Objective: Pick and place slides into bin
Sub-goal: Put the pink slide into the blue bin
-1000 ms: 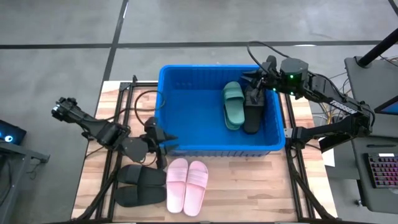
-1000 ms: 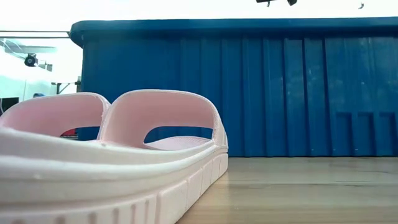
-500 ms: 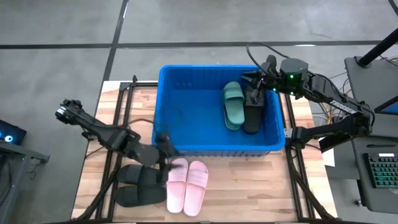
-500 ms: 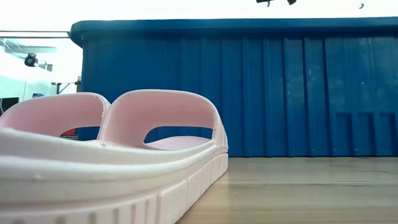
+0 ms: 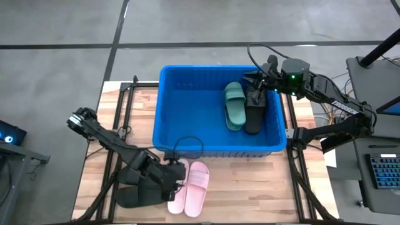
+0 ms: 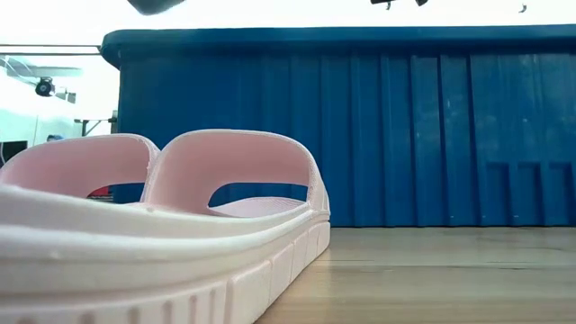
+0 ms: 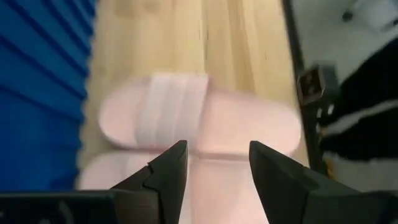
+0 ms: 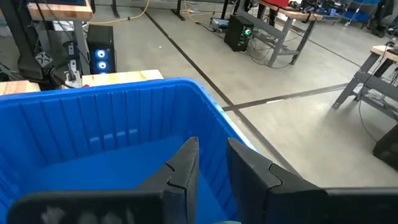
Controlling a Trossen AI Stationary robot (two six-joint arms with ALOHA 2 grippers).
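Since the earlier frame the left hand point(image 5: 173, 182) has swung away from the bin's front wall and come down over the pink slides point(image 5: 189, 187), near the counter's front edge. Its fingers point(image 7: 166, 177) stand apart with nothing between them, still well above the pink pair and moving down; the frames do not show contact.

The pink slides lie side by side on the counter point(image 5: 250, 187), just in front of the bin point(image 5: 187, 115), long axes running front to back with a slight tilt, straps toward the bin. Left of them, partly under the left arm, a black pair point(image 5: 136, 186) lies crosswise, long axes roughly along the front edge.

The blue bin sits at the middle of the counter, toward its back edge. Inside, against its right wall, a dark green slide point(image 5: 234, 105) and a black slide point(image 5: 254, 115) lie next to each other, long axes front to back.

The right hand point(image 5: 256, 81) hangs over the bin's back right corner, its fingers point(image 8: 181, 168) only narrowly apart and gripping nothing.
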